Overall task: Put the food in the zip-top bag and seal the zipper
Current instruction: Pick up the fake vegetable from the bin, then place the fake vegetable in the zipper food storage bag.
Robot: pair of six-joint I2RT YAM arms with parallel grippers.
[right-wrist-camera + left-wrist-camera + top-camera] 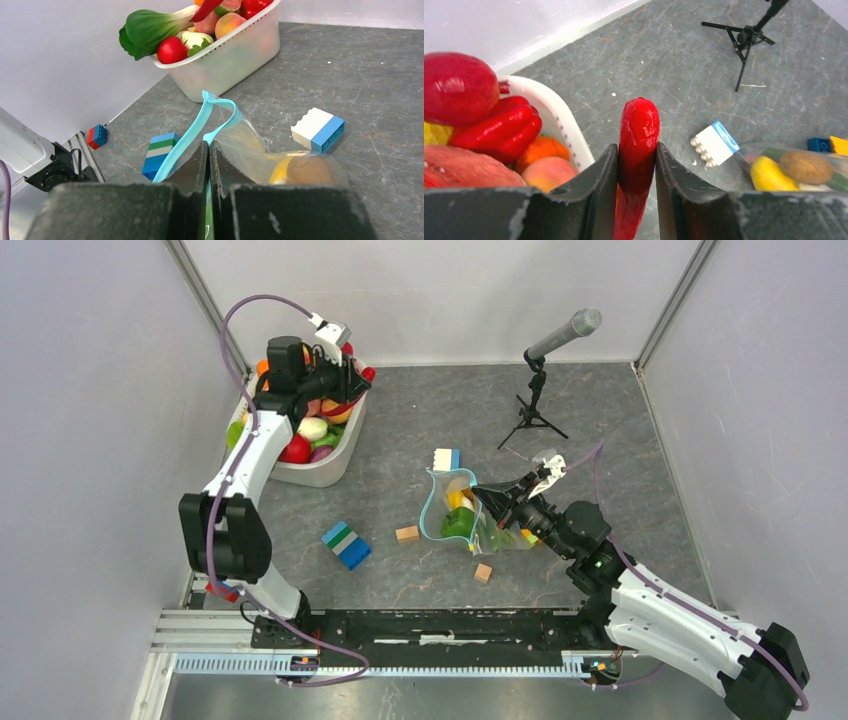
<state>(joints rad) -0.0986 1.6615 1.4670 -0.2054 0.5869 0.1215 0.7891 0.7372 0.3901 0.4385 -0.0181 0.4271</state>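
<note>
My left gripper (345,378) is shut on a long red chili pepper (639,125) and holds it just outside the rim of the white tub (559,120). The tub holds more toy food (312,430): red, orange, yellow, peach and green pieces. The clear zip-top bag (455,512) lies mid-table with its mouth open. Its light-blue zipper (212,107) forms a loop. Yellow, brown and green food (300,170) lies inside. My right gripper (208,145) is shut on the bag's mouth edge at the zipper; it also shows in the top view (482,496).
A microphone on a small tripod (540,380) stands at the back right. A white-and-blue block (446,459) lies behind the bag. A blue-green-white block (346,544) and two wooden cubes (406,533) (483,572) lie in front. Grey walls enclose the table.
</note>
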